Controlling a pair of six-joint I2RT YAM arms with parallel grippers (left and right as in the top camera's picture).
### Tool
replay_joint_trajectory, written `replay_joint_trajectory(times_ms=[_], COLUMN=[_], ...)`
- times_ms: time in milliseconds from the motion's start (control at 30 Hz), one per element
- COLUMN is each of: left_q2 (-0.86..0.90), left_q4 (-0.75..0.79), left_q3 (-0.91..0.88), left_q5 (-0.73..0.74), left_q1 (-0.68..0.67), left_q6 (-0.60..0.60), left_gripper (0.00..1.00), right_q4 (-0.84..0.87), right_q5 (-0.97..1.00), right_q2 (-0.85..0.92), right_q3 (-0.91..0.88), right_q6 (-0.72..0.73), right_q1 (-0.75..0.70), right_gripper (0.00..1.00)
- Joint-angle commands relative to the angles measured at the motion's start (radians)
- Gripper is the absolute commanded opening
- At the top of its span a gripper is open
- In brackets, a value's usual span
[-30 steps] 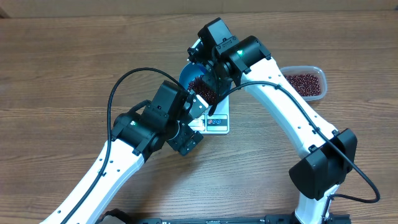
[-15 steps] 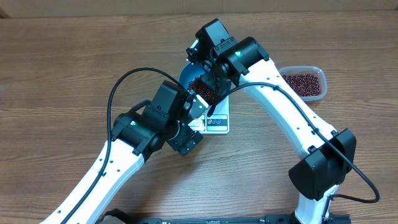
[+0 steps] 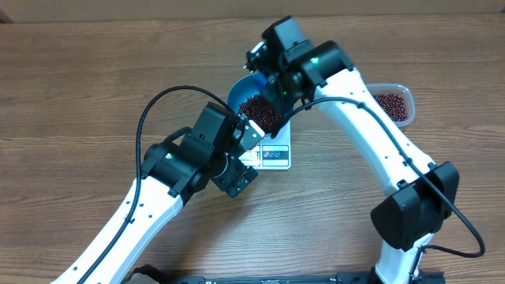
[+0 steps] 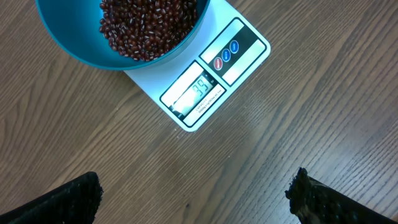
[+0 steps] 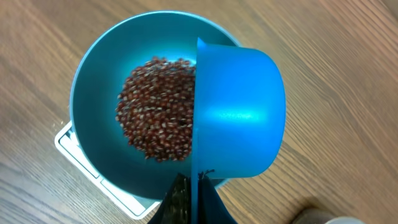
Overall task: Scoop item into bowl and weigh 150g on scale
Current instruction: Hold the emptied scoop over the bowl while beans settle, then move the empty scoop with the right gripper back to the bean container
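Beans (image 5: 149, 118) are filling the bowl (image 5: 93, 93), partly hidden under the scoop (image 5: 239, 112); right gripper (image 5: 194, 202) is clamping it, left gripper (image 4: 193, 193) is gaping.

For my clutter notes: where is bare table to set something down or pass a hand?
Bare wood lies left of the bowl, beyond the left arm; between that arm and the right arm, in front of the scale; and right of the tub. Crowded over the bowl, where the right claw holds the scoop.
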Motion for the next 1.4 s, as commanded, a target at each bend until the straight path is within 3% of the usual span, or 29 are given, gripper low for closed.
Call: replay_joint_trajectory(times_ms=[0,133,400,800,1367], left_q2=[-0.004,-0.004,-0.004,-0.004,-0.004], left_q4=[0.004,0.004,0.004,0.004,0.004], left_q3=[-0.007,-0.007,-0.007,-0.007,-0.007], left_q5=[0.015,0.015,0.015,0.015,0.015], left_q1=[0.005,0.005,0.005,0.005,0.005], left_q6=[0.016,0.016,0.016,0.016,0.016], left_gripper=[0.99,1.0,1.0,0.99,1.0], right_q4=[0.02,0.053,0.05,-0.09,-0.097], right_q5=[-0.042,-0.027,0.203,0.475,0.551], right_q2=[-0.099,-0.136,-0.155,-0.149,-0.145], right_q3=[0.041,0.041,0.04,0.037,-0.192], right_q6=[0.077,0.162,0.313,0.335,0.392], right_q1=[-0.05,-0.107,-0.204,-0.271,-0.286], right_gripper=[0.04,0.04,0.04,0.04,0.04])
